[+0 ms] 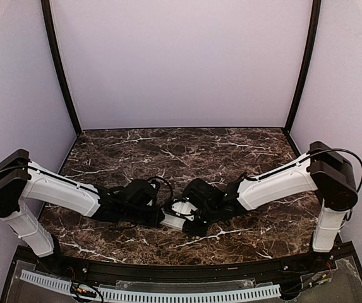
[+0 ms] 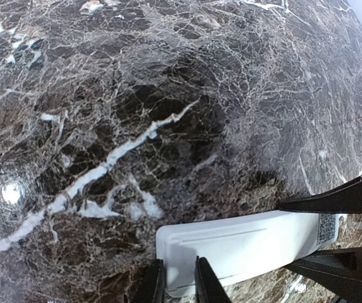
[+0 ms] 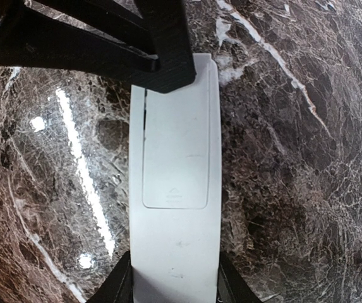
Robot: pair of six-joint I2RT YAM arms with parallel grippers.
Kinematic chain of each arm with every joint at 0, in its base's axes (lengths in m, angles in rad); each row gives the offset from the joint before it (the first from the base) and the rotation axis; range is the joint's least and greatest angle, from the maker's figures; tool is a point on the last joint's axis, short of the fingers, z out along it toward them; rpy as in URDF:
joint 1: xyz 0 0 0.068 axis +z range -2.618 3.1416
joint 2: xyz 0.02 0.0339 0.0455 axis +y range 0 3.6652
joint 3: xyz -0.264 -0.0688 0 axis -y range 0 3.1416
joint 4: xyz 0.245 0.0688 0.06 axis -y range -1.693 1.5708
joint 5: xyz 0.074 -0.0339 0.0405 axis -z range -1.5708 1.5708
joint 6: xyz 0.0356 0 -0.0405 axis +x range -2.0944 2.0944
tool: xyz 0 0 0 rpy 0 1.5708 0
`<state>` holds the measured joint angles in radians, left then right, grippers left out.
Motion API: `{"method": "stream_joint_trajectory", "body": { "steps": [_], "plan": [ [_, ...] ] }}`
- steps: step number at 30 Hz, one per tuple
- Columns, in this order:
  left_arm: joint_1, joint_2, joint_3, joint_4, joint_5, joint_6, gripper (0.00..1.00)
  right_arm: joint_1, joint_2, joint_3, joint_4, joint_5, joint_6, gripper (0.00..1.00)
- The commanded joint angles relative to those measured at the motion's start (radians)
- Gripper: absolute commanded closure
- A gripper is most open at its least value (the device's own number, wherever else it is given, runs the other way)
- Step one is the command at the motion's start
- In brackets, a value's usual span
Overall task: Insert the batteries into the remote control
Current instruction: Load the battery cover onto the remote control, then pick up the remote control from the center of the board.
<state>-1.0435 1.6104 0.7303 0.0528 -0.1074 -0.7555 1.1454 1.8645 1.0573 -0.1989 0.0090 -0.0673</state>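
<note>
The white remote control (image 3: 174, 208) hangs just above the marble table, back side up, with its battery cover (image 3: 175, 151) closed. My right gripper (image 3: 173, 291) is shut across the width of one end. My left gripper (image 2: 177, 285) is shut on a corner of the opposite end (image 2: 181, 252). In the top view both grippers meet at the remote control (image 1: 175, 216) near the table's front middle, the left gripper (image 1: 160, 218) on its left and the right gripper (image 1: 194, 222) on its right. No batteries are in view.
The dark marble table (image 1: 181, 151) is bordered by pale walls at the back and sides. A black frame with a white perforated strip (image 1: 168, 293) runs along the near edge.
</note>
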Motion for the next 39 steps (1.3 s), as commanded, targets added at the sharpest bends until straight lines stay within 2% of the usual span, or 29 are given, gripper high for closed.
{"method": "stream_joint_trajectory", "body": {
  "steps": [1, 7, 12, 14, 19, 23, 27, 32, 39],
  "plan": [
    [-0.039, 0.095, -0.045, -0.137, 0.092, 0.005, 0.83, -0.016, 0.057, -0.016, 0.113, 0.076, 0.003, 0.83],
    [-0.042, 0.127, -0.044, -0.087, 0.129, 0.013, 0.83, -0.015, 0.056, -0.013, 0.112, 0.076, 0.001, 0.83],
    [-0.055, 0.106, -0.050, -0.110, 0.130, 0.020, 0.84, -0.016, 0.057, -0.013, 0.110, 0.081, 0.001, 0.83],
    [-0.053, 0.079, -0.057, -0.129, 0.104, 0.013, 0.81, -0.017, 0.050, -0.021, 0.111, 0.082, -0.001, 0.83],
    [-0.025, -0.007, -0.063, -0.166, 0.062, 0.020, 0.60, -0.017, 0.022, -0.053, 0.123, 0.067, -0.030, 0.82],
    [0.015, -0.076, -0.062, -0.176, 0.070, 0.043, 0.48, -0.016, 0.009, -0.062, 0.126, 0.059, -0.056, 0.81],
    [0.061, -0.141, -0.071, -0.187, 0.087, 0.065, 0.44, -0.016, 0.009, -0.055, 0.122, 0.053, -0.077, 0.78],
    [0.118, -0.229, -0.116, -0.154, 0.130, 0.086, 0.43, -0.015, 0.000, -0.063, 0.125, 0.063, -0.100, 0.80],
    [0.180, -0.372, -0.199, -0.064, 0.187, 0.083, 0.42, 0.055, -0.003, -0.094, 0.173, 0.280, -0.190, 0.81]
  ]
}}
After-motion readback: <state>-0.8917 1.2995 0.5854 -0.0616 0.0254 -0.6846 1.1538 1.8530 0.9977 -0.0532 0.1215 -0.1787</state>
